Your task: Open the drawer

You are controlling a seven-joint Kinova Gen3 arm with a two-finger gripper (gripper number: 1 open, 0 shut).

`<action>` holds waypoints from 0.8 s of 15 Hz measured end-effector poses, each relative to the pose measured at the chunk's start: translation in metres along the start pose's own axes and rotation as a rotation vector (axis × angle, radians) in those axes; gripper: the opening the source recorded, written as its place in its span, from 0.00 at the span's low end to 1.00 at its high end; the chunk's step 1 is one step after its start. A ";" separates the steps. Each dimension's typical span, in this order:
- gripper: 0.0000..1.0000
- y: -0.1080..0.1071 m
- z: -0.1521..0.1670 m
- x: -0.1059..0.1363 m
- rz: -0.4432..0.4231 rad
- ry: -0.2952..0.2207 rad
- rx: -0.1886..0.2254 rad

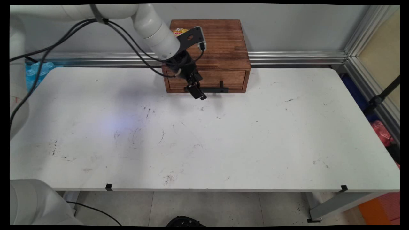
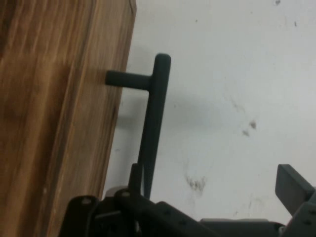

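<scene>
One wooden drawer box point(image 1: 209, 52) stands directly behind the claw point(image 1: 198, 93); its black bar handle point(image 2: 154, 123) lies between the wide-spread fingers, untouched, drawer closed, likely lined up for grasping.

A white table point(image 1: 243, 150), scuffed with dark marks, filled most of the main view. Behind it, at 12 o'clock, stood a plain grey wall point(image 1: 287, 28) with an aluminium rail point(image 1: 297, 58) along its foot. At 3 o'clock an aluminium frame post point(image 1: 358, 32) ran up the corner. Pale floor tiles point(image 1: 204, 207) showed at 6 o'clock beneath the table's edge.
</scene>
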 end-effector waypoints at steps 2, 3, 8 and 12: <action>1.00 -0.004 0.003 0.008 -0.001 -0.005 -0.001; 1.00 -0.006 0.005 0.010 -0.001 -0.008 -0.001; 1.00 -0.014 0.012 0.016 0.006 -0.026 0.000; 1.00 -0.016 0.018 0.014 0.009 -0.038 -0.004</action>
